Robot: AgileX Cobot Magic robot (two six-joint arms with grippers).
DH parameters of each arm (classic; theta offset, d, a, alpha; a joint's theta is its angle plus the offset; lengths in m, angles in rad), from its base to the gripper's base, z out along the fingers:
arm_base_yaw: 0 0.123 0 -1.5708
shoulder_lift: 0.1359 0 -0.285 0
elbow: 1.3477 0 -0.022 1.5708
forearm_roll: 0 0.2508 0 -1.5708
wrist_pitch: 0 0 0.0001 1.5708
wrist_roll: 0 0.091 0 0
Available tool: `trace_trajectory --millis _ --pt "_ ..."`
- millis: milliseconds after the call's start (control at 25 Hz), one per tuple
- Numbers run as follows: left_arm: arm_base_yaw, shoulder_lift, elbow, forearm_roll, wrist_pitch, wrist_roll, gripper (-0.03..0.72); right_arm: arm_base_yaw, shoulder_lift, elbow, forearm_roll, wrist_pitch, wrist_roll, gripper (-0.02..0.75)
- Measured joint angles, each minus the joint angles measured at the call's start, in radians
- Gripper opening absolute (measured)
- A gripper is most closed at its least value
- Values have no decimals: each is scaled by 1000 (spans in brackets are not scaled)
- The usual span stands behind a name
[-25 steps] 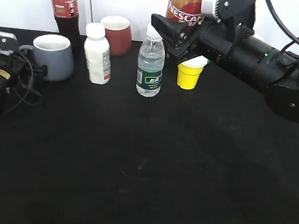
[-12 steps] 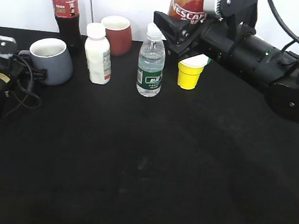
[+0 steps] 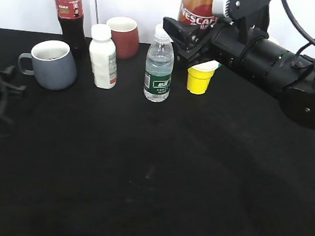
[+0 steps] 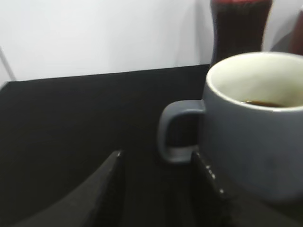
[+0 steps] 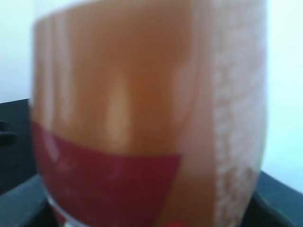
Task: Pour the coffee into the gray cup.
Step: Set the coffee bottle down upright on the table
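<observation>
Pulled back off the left edge, left gripper point(image 4: 158, 189) is seen open beside gray cup point(image 3: 54, 64); NESCAFE-labelled coffee point(image 3: 197, 6) is clamped in right gripper point(image 3: 196, 35) just right of centre above table point(image 3: 152, 173).

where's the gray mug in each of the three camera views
Exterior view: gray mug stands at the far left, handle pointing left.
Left wrist view: gray mug fills the right side, close up, handle left.
Right wrist view: not in it.
Shared landmark: the cola bottle right behind the mug.
</observation>
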State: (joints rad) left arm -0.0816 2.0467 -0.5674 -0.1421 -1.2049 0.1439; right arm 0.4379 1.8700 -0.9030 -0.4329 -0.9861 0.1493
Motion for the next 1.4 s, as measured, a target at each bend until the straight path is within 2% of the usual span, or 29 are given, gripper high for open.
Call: trace_trajectory --millis 120,280,360,560,680,1000,1280,1400 --pt "-31 -155 115 -3 0 0 349 0 0 0 4 20 36 511" --pt "-201 -351 163 4 18 0 345 -12 -14 0 55 83 42 511" --pt "-235 -397 165 4 48 0 343 -64 -38 0 58 148 42 511" --pt "-239 -404 167 23 69 0 340 -273 -42 0 93 209 42 511" --pt "-239 -404 167 26 79 0 340 -333 11 0 175 208 9 511" --pt "-239 -404 168 29 87 -55 337 -335 375 -46 242 -35 -47 511" --pt "-239 -404 168 44 88 -58 337 -335 558 -204 244 -82 -48 511" --pt "-239 -404 168 58 102 -58 337 -334 587 -220 242 -82 -48 515"
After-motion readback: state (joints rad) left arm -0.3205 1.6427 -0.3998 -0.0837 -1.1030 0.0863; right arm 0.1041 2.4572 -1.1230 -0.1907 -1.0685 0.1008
